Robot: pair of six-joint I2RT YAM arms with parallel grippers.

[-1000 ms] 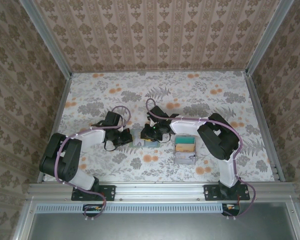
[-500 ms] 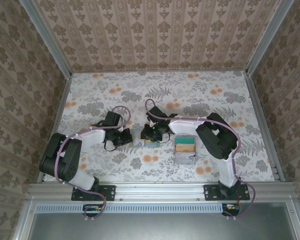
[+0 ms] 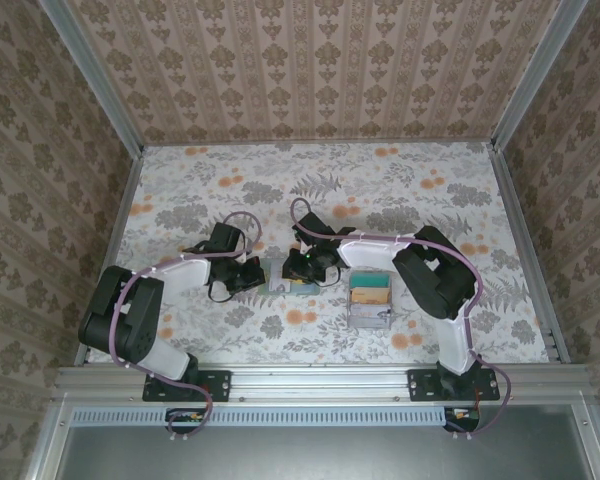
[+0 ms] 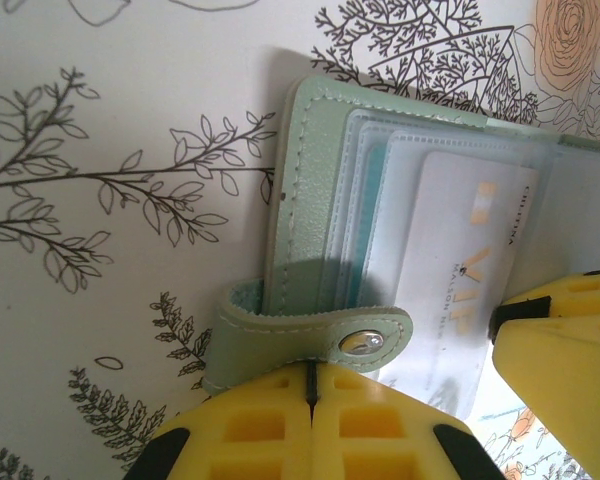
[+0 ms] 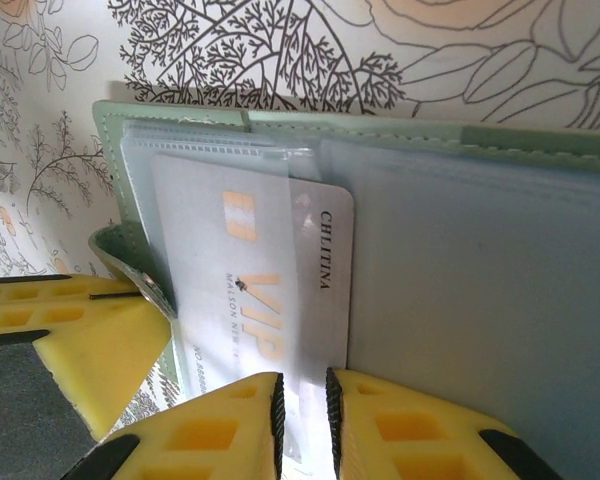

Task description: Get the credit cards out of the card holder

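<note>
Card holder [image 4: 292,190]: my left wrist view has its strap [image 4: 280,335] pinched in the left gripper [image 4: 310,385]; right wrist view, right gripper [image 5: 300,390] still part open at the white card [image 5: 240,270].

Soft, even light fell from overhead on the flower-printed white table [image 3: 400,200], and the black robot arms [image 3: 435,270] left only faint, short shadows beside themselves. That view was small and slightly grainy, and its wide lens made the patterned beige walls [image 3: 310,70] lean outward. Both wrist views were bright, the table paling nearly to white. The white plastic VIP card [image 5: 250,270] showed sharp print through milky, faintly glaring clear sleeves [image 4: 380,200]. A glint sat on the round metal snap [image 4: 365,342], and the close yellow fingers [image 4: 270,430] were blurred.
</note>
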